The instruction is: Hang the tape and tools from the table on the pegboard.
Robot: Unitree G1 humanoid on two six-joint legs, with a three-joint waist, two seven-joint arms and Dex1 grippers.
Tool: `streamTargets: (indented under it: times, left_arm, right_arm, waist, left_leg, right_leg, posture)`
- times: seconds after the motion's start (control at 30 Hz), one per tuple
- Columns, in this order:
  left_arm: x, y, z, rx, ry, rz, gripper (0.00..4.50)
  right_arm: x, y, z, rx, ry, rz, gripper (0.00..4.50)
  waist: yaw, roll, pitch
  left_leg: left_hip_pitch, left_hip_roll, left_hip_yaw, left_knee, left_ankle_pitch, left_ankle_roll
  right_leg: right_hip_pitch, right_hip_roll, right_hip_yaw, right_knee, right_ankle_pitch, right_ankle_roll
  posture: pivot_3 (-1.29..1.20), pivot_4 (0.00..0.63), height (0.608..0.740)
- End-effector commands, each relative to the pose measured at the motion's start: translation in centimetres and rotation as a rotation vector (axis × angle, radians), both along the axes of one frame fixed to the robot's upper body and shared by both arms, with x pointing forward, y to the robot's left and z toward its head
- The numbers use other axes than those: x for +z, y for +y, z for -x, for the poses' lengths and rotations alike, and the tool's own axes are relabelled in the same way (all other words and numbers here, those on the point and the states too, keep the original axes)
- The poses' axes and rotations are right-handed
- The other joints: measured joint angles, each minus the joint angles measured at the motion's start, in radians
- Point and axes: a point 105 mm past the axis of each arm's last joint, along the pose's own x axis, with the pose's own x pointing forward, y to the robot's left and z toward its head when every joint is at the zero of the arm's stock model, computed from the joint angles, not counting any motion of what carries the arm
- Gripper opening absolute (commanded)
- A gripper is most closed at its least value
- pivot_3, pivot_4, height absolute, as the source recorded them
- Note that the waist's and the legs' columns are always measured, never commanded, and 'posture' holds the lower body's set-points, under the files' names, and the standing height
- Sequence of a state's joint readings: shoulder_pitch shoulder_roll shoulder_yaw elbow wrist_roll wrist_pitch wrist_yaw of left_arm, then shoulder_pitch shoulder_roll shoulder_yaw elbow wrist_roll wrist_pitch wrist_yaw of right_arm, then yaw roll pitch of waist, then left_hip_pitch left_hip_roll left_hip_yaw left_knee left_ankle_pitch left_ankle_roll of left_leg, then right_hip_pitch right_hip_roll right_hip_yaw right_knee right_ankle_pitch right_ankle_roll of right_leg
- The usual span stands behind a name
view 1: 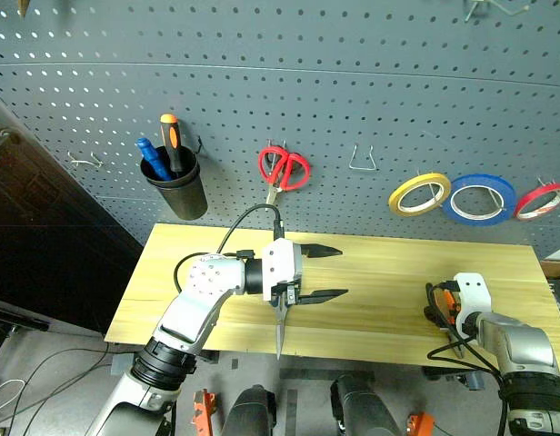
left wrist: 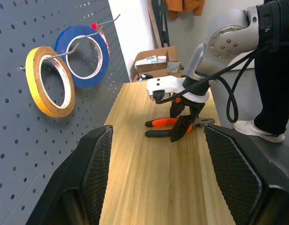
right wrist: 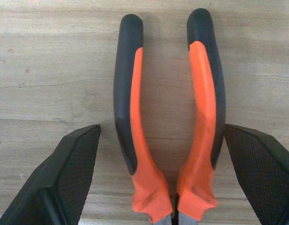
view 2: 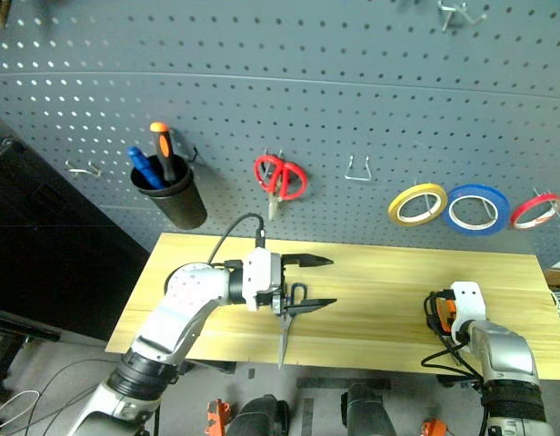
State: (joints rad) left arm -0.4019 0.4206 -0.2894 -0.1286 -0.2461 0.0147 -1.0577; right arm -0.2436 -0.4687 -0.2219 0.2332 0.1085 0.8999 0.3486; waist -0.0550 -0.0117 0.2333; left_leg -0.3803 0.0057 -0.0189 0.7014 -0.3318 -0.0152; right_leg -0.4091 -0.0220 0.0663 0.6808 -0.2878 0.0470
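The yellow tape point(view 1: 419, 193) hangs on a hook of the grey pegboard point(view 1: 353, 73). My left gripper point(view 1: 322, 272) hovers over the middle of the wooden table point(view 1: 389, 272), pointing right, open. The dark-handled scissors point(view 2: 284, 329) lie on the table beneath it, blades pointing past the table's front edge. The orange-and-black pliers point(right wrist: 168, 117) lie flat at the table's right end. My right gripper point(right wrist: 162, 130) is just above them, open, with one finger on each side of the two handles. It also appears in the left wrist view as the right gripper point(left wrist: 182, 126) over the pliers point(left wrist: 170, 124).
On the pegboard hang a blue tape roll point(view 1: 481, 198), a red tape roll point(view 1: 540, 200), red-handled scissors point(view 1: 284, 169) and a black cup point(view 1: 177, 186) holding orange and blue handles. A bare wire hook point(view 1: 362, 162) sits between the red scissors and the tapes.
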Motion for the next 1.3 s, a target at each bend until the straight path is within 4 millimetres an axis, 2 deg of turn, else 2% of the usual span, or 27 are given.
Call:
streamTargets:
  times: [0.03,0.23,0.33,0.43,0.6,0.73,0.87,0.93,1.03,1.07,1.3]
  left_arm:
    - [0.6,-0.2,0.4,-0.015,-0.036,0.009,3.32]
    - [0.5,-0.1,0.4,-0.004,-0.032,0.013,3.32]
    - [0.3,0.1,0.4,0.001,-0.036,0.013,3.32]
    - [0.2,0.3,0.3,0.011,-0.035,0.011,3.32]
    - [0.1,0.9,-0.5,0.089,-0.035,0.042,3.32]
    - [-0.2,2.2,-1.5,0.202,-0.016,0.106,3.32]
    - [-0.3,4.1,-1.7,0.294,0.026,0.171,3.32]
    - [-0.3,5.1,-1.6,0.343,0.036,0.206,3.32]
    - [-0.5,6.8,-1.5,0.441,0.079,0.268,3.32]
    - [-0.6,7.2,-1.5,0.465,0.081,0.278,3.32]
    - [-0.2,9.0,-2.0,0.587,0.081,0.362,3.32]
  right_arm:
    - [-1.2,-0.8,0.4,-0.033,0.069,-0.025,4.47]
    - [-2.4,-0.2,0.7,-0.034,0.122,-0.071,4.47]
    - [-3.2,0.3,1.2,0.001,0.156,-0.053,3.86]
    - [-3.9,1.2,1.8,0.054,0.184,-0.032,3.0]
    - [-3.5,1.6,1.4,0.075,0.14,0.013,3.0]
    - [-0.5,1.7,-0.4,0.085,-0.003,0.064,3.0]
    - [4.7,3.8,-1.4,0.176,-0.206,0.132,3.0]
    - [7.5,6.1,-1.3,0.261,-0.326,0.158,3.0]
    - [11.7,11.9,0.0,0.448,-0.532,0.114,3.0]
    - [12.9,13.1,0.4,0.47,-0.583,0.1,3.0]
    - [21.1,18.5,0.5,0.522,-0.921,0.026,3.0]
  waist:
    - [-0.002,0.0,0.0]
    - [0.0,-0.009,-0.006]
    - [0.001,-0.015,-0.01]
    - [0.002,-0.018,-0.015]
    - [0.004,-0.018,-0.023]
    - [0.002,-0.017,-0.024]
    - [0.002,-0.009,-0.024]
    - [0.0,-0.007,-0.024]
    - [0.002,-0.006,-0.024]
    - [0.002,-0.006,-0.024]
    - [0.024,-0.007,-0.025]
  left_leg:
    - [0.001,0.0,0.0,0.0,0.0,0.0]
    - [0.002,0.001,-0.002,0.0,0.0,0.0]
    - [0.002,0.001,-0.002,0.0,0.0,0.0]
    - [0.002,0.001,-0.004,0.0,0.0,0.0]
    - [0.002,0.001,-0.004,0.0,0.0,0.001]
    - [0.002,0.001,-0.004,0.0,0.0,0.001]
    - [-0.001,0.001,-0.003,0.0,0.0,0.001]
    - [-0.002,0.001,-0.003,-0.001,0.0,0.0]
    - [-0.002,0.002,-0.004,-0.003,0.0,0.0]
    - [-0.002,0.002,-0.004,-0.003,0.0,0.0]
    - [-0.002,0.0,-0.004,-0.002,0.001,-0.002]
  right_leg:
    - [0.001,0.0,0.0,0.0,0.0,0.0]
    - [0.003,0.001,0.0,0.0,0.0,0.0]
    - [0.003,0.0,0.0,0.0,0.0,0.0]
    - [0.003,0.0,-0.001,0.0,0.0,0.0]
    - [0.003,0.0,-0.001,-0.001,0.0,0.0]
    - [0.003,0.0,-0.001,0.0,0.0,0.0]
    - [0.0,0.0,0.0,0.0,0.0,0.0]
    - [-0.002,0.0,0.001,0.0,0.0,0.0]
    - [-0.003,0.0,-0.001,0.0,0.0,0.0]
    - [-0.003,0.0,-0.001,0.0,0.0,0.0]
    - [-0.002,-0.001,-0.003,0.0,0.0,0.0]
  posture:
    - [-0.02,0.217,0.74]
    - [-0.02,0.216,0.74]
    - [-0.02,0.216,0.74]
    - [-0.02,0.213,0.74]
    - [-0.02,0.208,0.74]
    - [-0.02,0.201,0.74]
    - [-0.02,0.195,0.74]
    - [-0.01,0.192,0.74]
    - [-0.01,0.187,0.74]
    - [0.0,0.182,0.74]
    - [0.01,0.159,0.74]
